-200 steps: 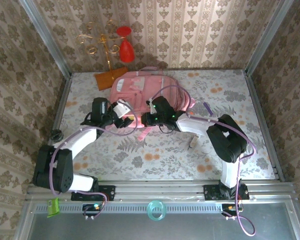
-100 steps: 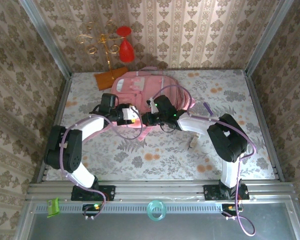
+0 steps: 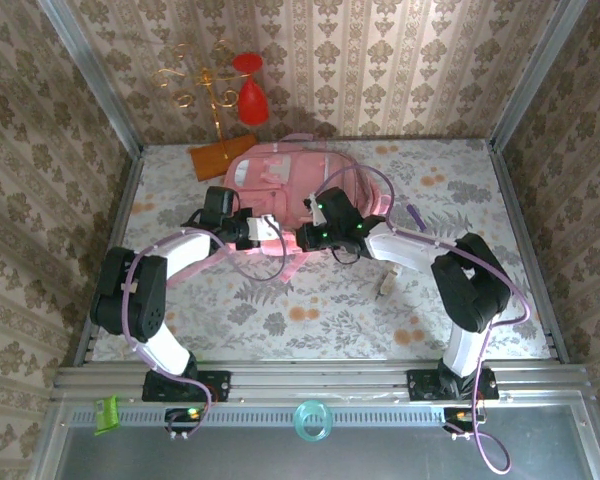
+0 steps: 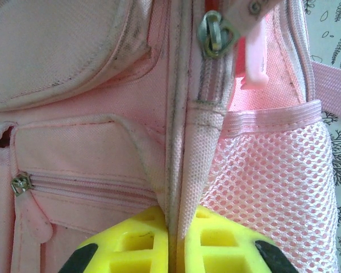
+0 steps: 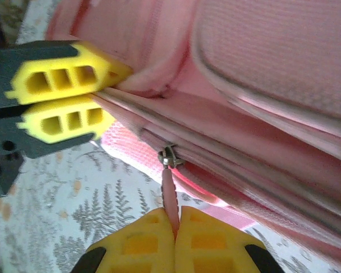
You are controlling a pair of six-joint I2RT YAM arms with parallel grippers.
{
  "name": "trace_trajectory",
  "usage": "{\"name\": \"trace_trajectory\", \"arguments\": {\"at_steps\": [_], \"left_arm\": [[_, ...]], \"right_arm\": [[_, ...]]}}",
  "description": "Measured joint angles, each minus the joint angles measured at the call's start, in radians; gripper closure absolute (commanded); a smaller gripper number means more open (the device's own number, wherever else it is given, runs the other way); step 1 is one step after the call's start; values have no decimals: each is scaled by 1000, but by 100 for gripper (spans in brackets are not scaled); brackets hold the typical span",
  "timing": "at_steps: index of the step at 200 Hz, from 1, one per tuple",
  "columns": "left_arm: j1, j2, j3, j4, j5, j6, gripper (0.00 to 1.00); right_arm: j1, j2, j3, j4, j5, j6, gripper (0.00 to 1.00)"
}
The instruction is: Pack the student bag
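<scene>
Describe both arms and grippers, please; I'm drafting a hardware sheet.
Both arms share one build: the left arm and right arm have white links between bulky black joints, with purple cables looping alongside. Small green lights glow near the right arm's wrist. The left gripper and right gripper carry blocky yellow fingers with rectangular cut-outs, set on black mounts.

No lettering, brand or number is legible on the student bag [image 3: 275, 175].
</scene>
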Motion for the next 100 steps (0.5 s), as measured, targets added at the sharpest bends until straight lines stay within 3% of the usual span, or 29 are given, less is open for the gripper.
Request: {"name": "trace_trajectory", "arguments": {"at_steps": [57,100], "left_arm": [[35,-19,-5,-15,47,0,100],[49,-40,-6,-48,67,5,100]], "right_arm": [[0,-25,9,-70,64,-35,100],[4,-89,9,-170,182,-61,100]]}}
